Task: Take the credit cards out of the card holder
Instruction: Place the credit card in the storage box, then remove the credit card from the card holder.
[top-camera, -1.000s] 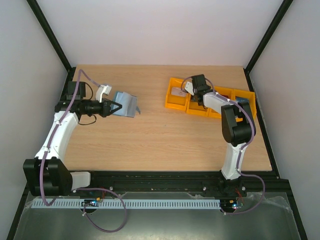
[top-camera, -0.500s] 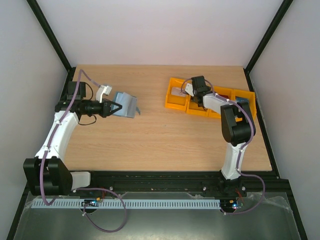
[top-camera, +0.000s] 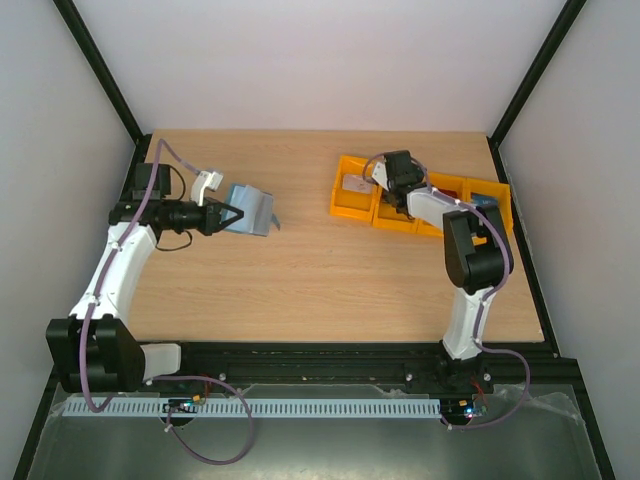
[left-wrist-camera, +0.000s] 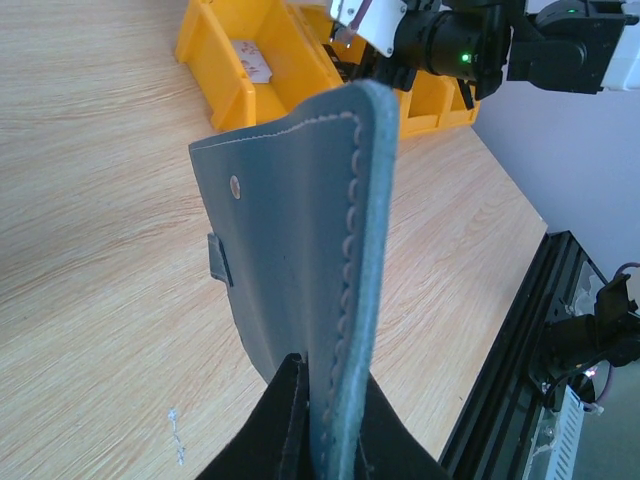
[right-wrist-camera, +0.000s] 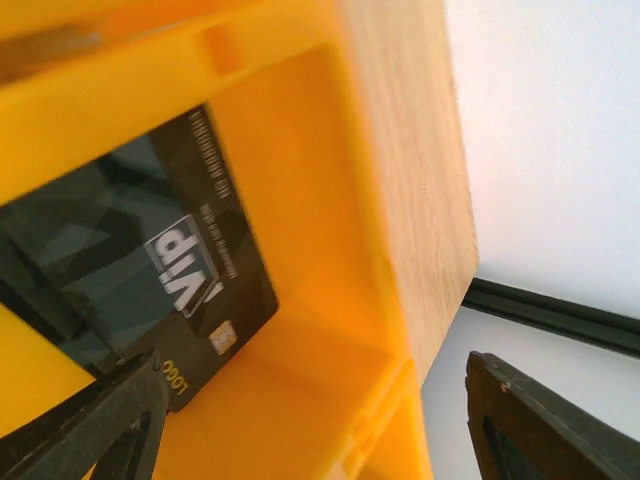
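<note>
Black left jaws are pinched tight on one edge of the teal card holder (left-wrist-camera: 290, 250), which sticks out over the wooden table (left-wrist-camera: 90, 250). Right jaws are spread wide over an orange bin (right-wrist-camera: 300, 170), and a black VIP credit card (right-wrist-camera: 150, 270) is lying flat inside it.

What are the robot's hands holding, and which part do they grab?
The left hand pinches the card holder at one end of its stitched edge. The right hand is open over an orange bin, holding nothing; a black card lies inside.
</note>
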